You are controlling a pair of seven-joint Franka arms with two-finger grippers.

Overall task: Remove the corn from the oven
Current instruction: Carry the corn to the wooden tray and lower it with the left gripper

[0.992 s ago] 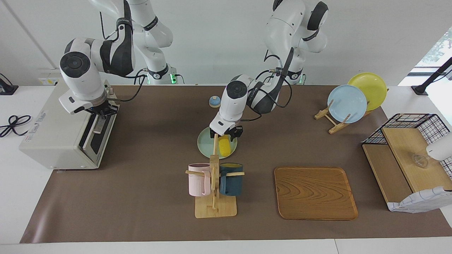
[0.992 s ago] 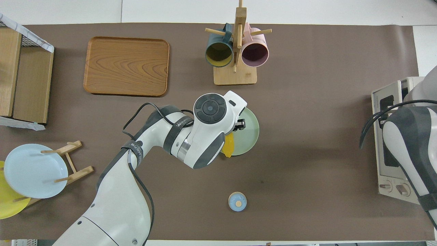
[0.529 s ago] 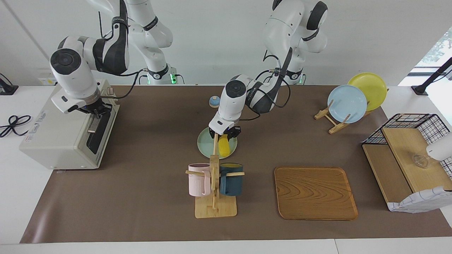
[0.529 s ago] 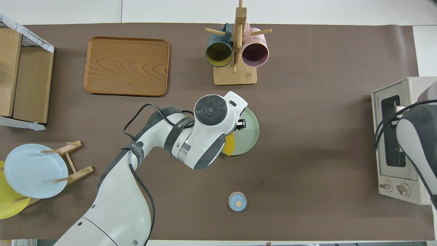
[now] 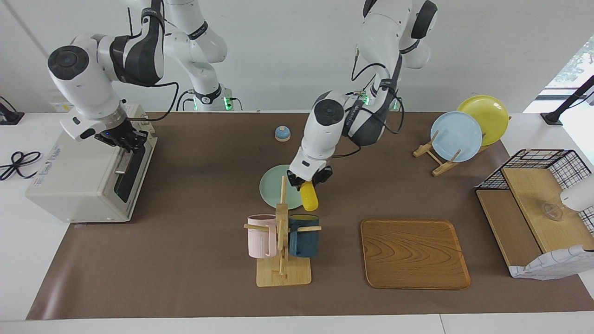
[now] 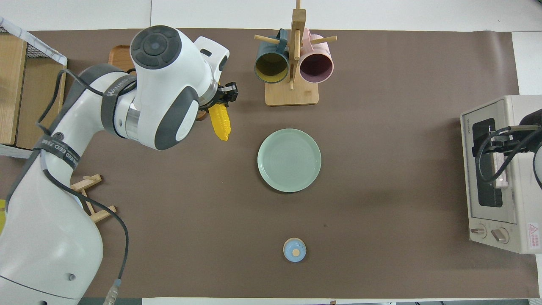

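My left gripper (image 5: 308, 182) is shut on the thick end of the yellow corn (image 5: 309, 197) and holds it in the air, tip down. The corn hangs over the mat clear of the green plate (image 5: 273, 192), toward the left arm's end. It also shows in the overhead view (image 6: 221, 120) under the left gripper (image 6: 223, 95). The off-white oven (image 5: 79, 176) stands at the right arm's end with its door (image 5: 131, 172) shut. My right gripper (image 5: 124, 140) hovers just over the top of the oven door, above the handle (image 6: 500, 171).
A mug rack (image 5: 282, 241) with a pink and a dark blue mug stands farther from the robots than the plate. A wooden tray (image 5: 414, 253) lies beside it. A small blue knob (image 5: 282, 133), a plate stand (image 5: 457, 134) and a wire shelf (image 5: 538, 204) are also there.
My left gripper has lifted the corn off the green plate and carried it up and toward the left arm's end. My right gripper has risen a little from the oven door.
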